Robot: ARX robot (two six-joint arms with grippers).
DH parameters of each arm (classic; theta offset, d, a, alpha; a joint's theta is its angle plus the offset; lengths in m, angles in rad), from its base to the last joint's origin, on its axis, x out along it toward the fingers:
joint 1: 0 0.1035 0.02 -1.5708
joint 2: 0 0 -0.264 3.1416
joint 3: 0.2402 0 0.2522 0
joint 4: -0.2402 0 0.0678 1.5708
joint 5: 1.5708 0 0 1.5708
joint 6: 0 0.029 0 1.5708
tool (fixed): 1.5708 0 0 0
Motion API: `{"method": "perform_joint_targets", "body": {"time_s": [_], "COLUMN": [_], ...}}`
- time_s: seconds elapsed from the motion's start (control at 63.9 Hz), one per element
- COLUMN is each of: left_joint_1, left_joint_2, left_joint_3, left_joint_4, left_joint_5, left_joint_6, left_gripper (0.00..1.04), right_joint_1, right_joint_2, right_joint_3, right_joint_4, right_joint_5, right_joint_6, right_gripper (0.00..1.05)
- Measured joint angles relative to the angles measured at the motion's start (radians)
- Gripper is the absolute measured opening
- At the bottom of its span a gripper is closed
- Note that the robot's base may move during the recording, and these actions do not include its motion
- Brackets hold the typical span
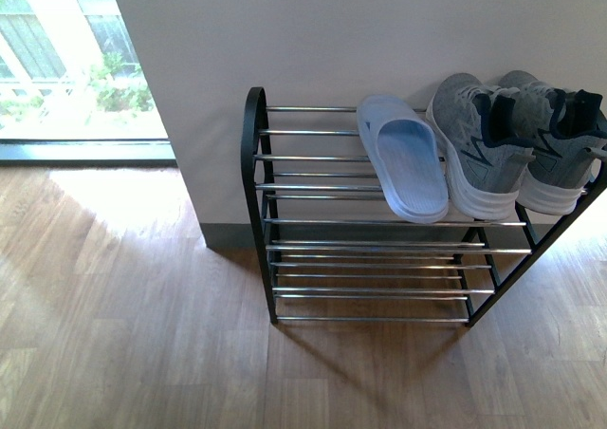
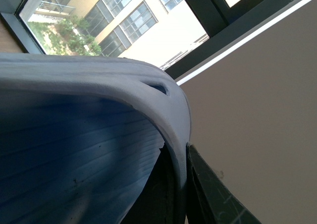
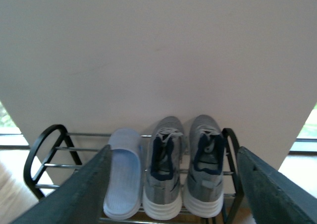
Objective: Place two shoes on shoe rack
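The left tool is not itself clearly seen in the left wrist view, apart from a dark finger [image 2: 213,194] at the frame edge; pressed against that finger is the curved strap of a pale blue slide [image 2: 99,135], which fills most of the view, so the left tool is judged to be clamped on this second slide, though the far finger is hidden. Behind it only a window and a beige wall are made out, so the slide is taken to be held up in the air, away from the rack. The right tool [image 3: 173,184] is seen with its two dark fingers spread wide and nothing between them, aimed at the rack from a distance. On the top tier of the shoe rack [image 1: 254,154] one slide [image 1: 403,158] is laid just beside the grey sneakers [image 1: 512,144], which sit side by side at the rack's right end. The left part of the top tier and the lower tiers are bare rods. Neither arm is caught in the front view. As judged, one slide has been placed and its mate is left to be set down, probably in the open space to the left of the first.
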Motion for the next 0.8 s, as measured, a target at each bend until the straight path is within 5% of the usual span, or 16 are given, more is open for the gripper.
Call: {"method": "perform_joint_targets", "body": {"time_s": [0.407, 0.454, 0.579, 0.798], "left_joint_1": [0.0, -0.012, -0.001, 0.012], "left_joint_2": [0.0, -0.001, 0.09, 0.452], "left_joint_3": [0.0, 0.029, 0.179, 0.415], "left_joint_4": [0.0, -0.101, -0.406, -0.272], "left_joint_5": [0.0, -0.072, -0.133, 0.103], "left_joint_6": [0.0, 0.067, 0.339, 0.412], "left_gripper": [0.02, 0.02, 0.02, 0.02], "right_joint_1": [-0.039, -0.039, -0.04, -0.04], "right_joint_2": [-0.212, -0.241, -0.298, -0.39], "right_joint_3": [-0.11, -0.119, -0.145, -0.174], "right_joint_4": [-0.095, -0.113, -0.143, -0.192], "right_joint_5": [0.018, 0.018, 0.018, 0.018], "right_joint_6": [-0.023, -0.029, -0.027, -0.027], "right_gripper": [0.09, 0.01, 0.01, 0.02]}}
